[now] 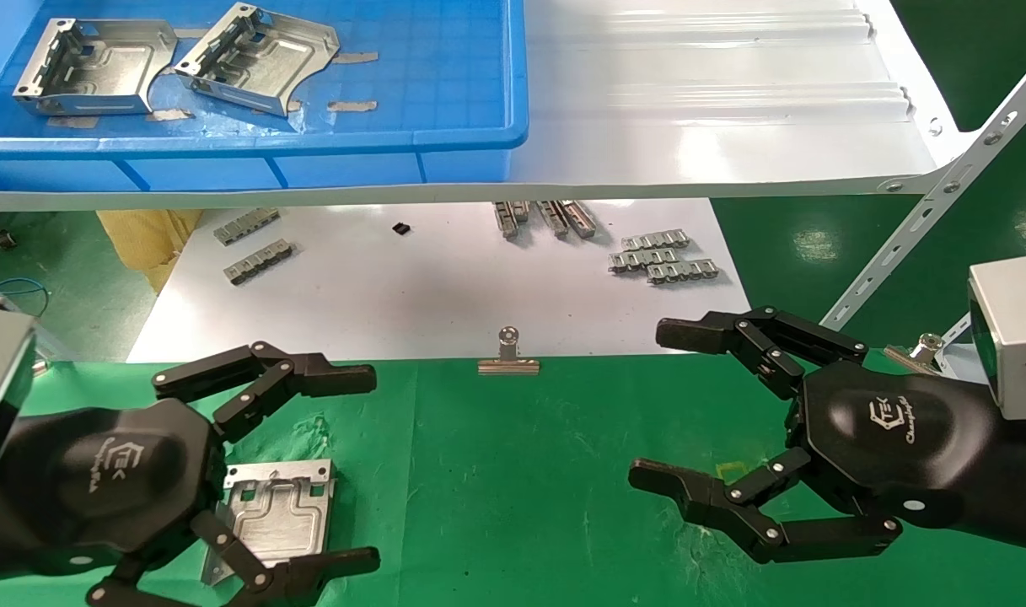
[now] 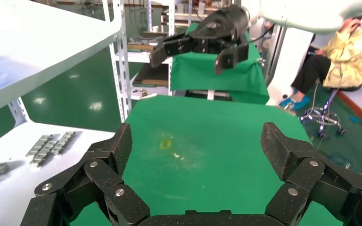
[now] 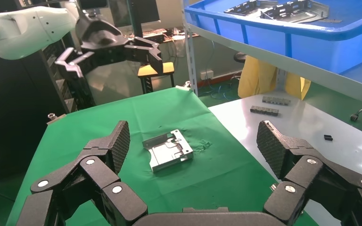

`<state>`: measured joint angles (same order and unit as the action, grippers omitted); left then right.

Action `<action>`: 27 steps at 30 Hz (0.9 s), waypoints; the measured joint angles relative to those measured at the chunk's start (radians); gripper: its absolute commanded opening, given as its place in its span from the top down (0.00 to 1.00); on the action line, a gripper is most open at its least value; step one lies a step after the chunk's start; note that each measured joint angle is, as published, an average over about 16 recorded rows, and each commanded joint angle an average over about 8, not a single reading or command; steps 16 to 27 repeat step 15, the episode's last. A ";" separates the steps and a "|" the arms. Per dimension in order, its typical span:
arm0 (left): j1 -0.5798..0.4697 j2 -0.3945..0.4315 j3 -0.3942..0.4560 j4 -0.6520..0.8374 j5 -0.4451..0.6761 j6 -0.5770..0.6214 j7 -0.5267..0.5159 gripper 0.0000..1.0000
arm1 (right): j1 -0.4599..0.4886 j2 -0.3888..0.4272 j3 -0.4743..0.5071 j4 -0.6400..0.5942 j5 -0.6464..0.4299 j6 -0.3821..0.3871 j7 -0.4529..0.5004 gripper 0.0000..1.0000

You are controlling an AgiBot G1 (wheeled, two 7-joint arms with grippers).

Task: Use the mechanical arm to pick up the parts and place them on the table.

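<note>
One silvery bracket (image 1: 278, 510) lies flat on the green cloth table (image 1: 513, 472) at the near left; it also shows in the right wrist view (image 3: 168, 149). My left gripper (image 1: 369, 468) hovers above and beside it, open and empty; its fingertips (image 2: 121, 146) spread wide. Two more brackets (image 1: 95, 66) (image 1: 255, 57) lie in the blue bin (image 1: 470, 143) on the white shelf. My right gripper (image 1: 658, 409) is open and empty over the table's right side, its fingertips (image 3: 272, 143) apart.
A white sheet (image 1: 437, 287) beyond the table carries small grey link strips (image 1: 663, 257) (image 1: 258, 260). A silver binder clip (image 1: 508, 354) sits at the table's far edge. A white slotted shelf strut (image 1: 942, 194) runs diagonally at right. A seated person (image 2: 344, 52) is beyond.
</note>
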<state>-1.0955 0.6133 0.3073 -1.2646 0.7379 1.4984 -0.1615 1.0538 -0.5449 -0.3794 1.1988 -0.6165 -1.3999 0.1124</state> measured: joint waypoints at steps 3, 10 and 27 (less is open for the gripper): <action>0.017 -0.002 -0.022 -0.016 -0.006 -0.002 -0.017 0.00 | 0.000 0.000 0.000 0.000 0.000 0.000 0.000 0.00; 0.034 -0.003 -0.045 -0.032 -0.014 -0.004 -0.034 0.00 | 0.000 0.000 0.000 0.000 0.000 0.000 0.000 0.00; 0.035 -0.004 -0.046 -0.032 -0.014 -0.004 -0.034 0.00 | 0.000 0.000 0.000 0.000 0.000 0.000 0.000 0.00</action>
